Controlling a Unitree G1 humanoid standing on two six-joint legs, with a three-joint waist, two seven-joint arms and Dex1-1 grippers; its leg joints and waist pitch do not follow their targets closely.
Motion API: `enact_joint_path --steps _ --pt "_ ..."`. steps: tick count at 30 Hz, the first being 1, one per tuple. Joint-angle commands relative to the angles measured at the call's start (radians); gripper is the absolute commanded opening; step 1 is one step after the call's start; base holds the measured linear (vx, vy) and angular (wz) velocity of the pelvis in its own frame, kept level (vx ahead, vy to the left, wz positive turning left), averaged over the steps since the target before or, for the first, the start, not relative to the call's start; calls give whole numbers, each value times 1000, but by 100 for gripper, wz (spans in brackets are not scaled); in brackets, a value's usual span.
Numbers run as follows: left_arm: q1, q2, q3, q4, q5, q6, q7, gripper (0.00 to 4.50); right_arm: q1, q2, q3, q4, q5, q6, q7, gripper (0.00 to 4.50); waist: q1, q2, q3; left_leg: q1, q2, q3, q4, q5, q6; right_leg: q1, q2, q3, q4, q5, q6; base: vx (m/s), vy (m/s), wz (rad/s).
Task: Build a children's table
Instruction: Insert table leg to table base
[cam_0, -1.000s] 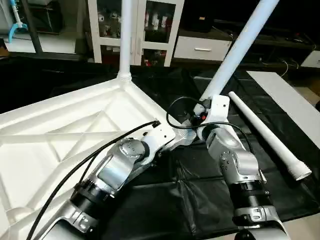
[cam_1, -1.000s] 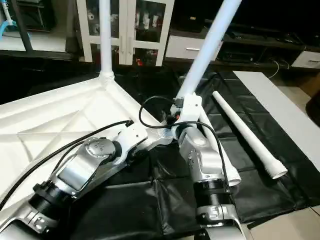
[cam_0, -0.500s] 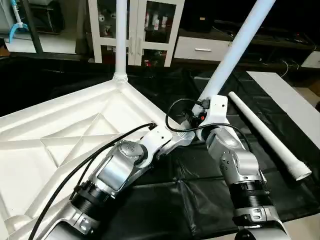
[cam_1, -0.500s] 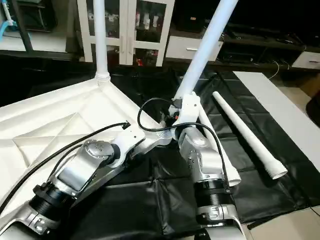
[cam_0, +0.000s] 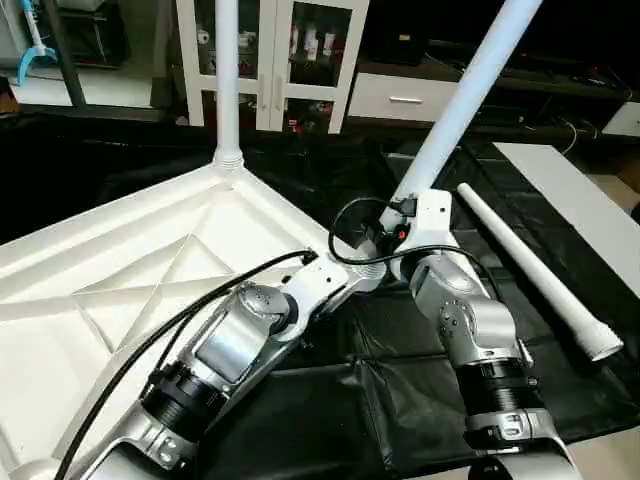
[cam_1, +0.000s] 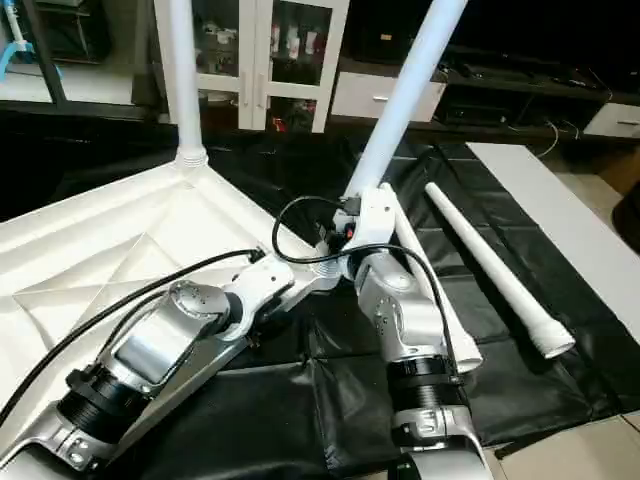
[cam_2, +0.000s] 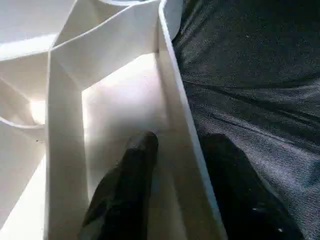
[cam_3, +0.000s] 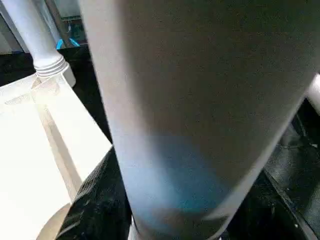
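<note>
We count 1 upturned table top (cam_0: 110, 260) w/ 1 upright leg (cam_0: 226, 70) screwed in at its far corner, a 2nd leg (cam_0: 470, 95) clamped by our right gripper (cam_3: 165, 220) at the near corner, 2 more legs (cam_1: 495, 270) loose on the black sheet (cam_0: 400, 400), & our left gripper (cam_2: 175, 190) closing on the top's edge wall.

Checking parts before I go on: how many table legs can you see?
4: one leg upright in the far corner socket, one tilted leg in the right hand, two lying on the black sheet, a near one and an outer one. The near one is partly hidden behind the right arm.
</note>
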Motion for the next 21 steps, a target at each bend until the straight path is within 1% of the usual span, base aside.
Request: enact_joint_path --steps 1,2,3,4,5,6,7,9,10,11,13,14,15,16,17,18,19,21 --pt "-3 21 30 26 35 19 41 134 41 18 5 93 21 132 4 255 14 24 -35 -1 32 -13 -70 -241 -34 35 -66 40 -62 -239 -140 0 0 0" --pt "-3 24 28 26 35 15 38 129 41 19 4 92 21 133 5 255 14 24 -36 -1 32 -13 -69 -241 -34 35 -66 41 -62 -237 -140 0 0 0" --pt "-3 26 27 27 35 12 36 126 40 19 4 92 21 134 6 261 10 24 -35 -4 30 -15 -72 -242 -33 38 -63 40 -60 -239 -141 0 0 0" --pt "-4 26 28 28 34 6 36 124 39 19 3 92 21 134 8 275 9 24 -35 -8 30 -17 -74 -246 -34 40 -64 39 -61 -247 -139 0 0 0" --pt "-4 26 29 29 34 2 37 120 38 19 3 92 20 134 9 290 13 24 -37 0 34 -15 -70 -241 -39 35 -68 39 -62 -247 -136 0 0 0" --pt "-4 27 28 29 33 0 36 115 37 19 3 91 22 134 13 299 12 24 -35 0 33 -15 -71 -242 -38 33 -66 40 -62 -246 -138 0 0 0" --pt "-4 27 28 29 33 0 36 115 37 19 3 91 22 134 13 299 12 24 -35 0 33 -15 -71 -242 -38 33 -66 40 -62 -246 -138 0 0 0" --pt "-5 27 31 33 25 -28 38 107 34 16 8 87 19 133 20 321 19 25 -36 0 32 -12 -69 -232 -33 35 -67 41 -61 -234 -144 0 0 0" --pt "-8 29 29 34 21 -33 38 105 33 16 8 87 20 133 21 333 19 25 -36 0 32 -12 -68 -226 -32 35 -67 41 -60 -227 -146 0 0 0" --pt "-9 30 29 34 19 -33 38 103 32 16 7 89 20 133 22 342 22 28 -37 1 33 -11 -67 -206 -30 36 -66 42 -56 -196 -154 0 0 0" --pt "-11 32 28 34 18 -35 35 101 31 16 7 91 19 131 22 346 23 28 -38 0 32 -10 -66 -191 -28 39 -66 42 -53 -175 -162 0 0 0" --pt "-11 33 28 32 17 -37 31 97 30 16 7 91 18 131 23 359 24 29 -39 -1 31 -9 -65 -173 -24 40 -66 42 -51 -150 -169 0 0 0" --pt "-11 34 28 32 15 -38 30 95 30 16 6 90 17 135 24 369 26 28 -41 -2 31 -8 -62 -154 -19 43 -68 42 -47 -119 -179 0 0 0" --pt "-10 37 26 30 11 -45 22 94 28 15 7 88 14 136 30 378 26 26 -40 -3 31 -8 -63 -145 -16 44 -67 42 -46 -111 -182 0 0 0" --pt "-9 38 26 29 10 -46 21 93 28 14 8 87 14 136 33 391 28 27 -38 -2 31 -7 -63 -141 -9 44 -67 42 -46 -113 -185 0 0 0" --pt "-6 42 21 26 6 -55 9 91 27 13 8 81 12 137 37 402 31 33 -37 0 32 -7 -63 -145 -7 43 -69 42 -47 -125 -187 0 0 0" --pt "-5 43 21 25 5 -57 8 91 27 12 8 79 9 135 36 402 31 31 -36 0 32 -7 -63 -148 -9 43 -68 42 -48 -133 -186 0 0 0" --pt "-3 45 18 25 5 -64 4 91 26 10 8 78 6 128 35 427 32 31 -37 0 32 -7 -63 -148 -11 43 -68 42 -47 -137 -186 0 0 0"
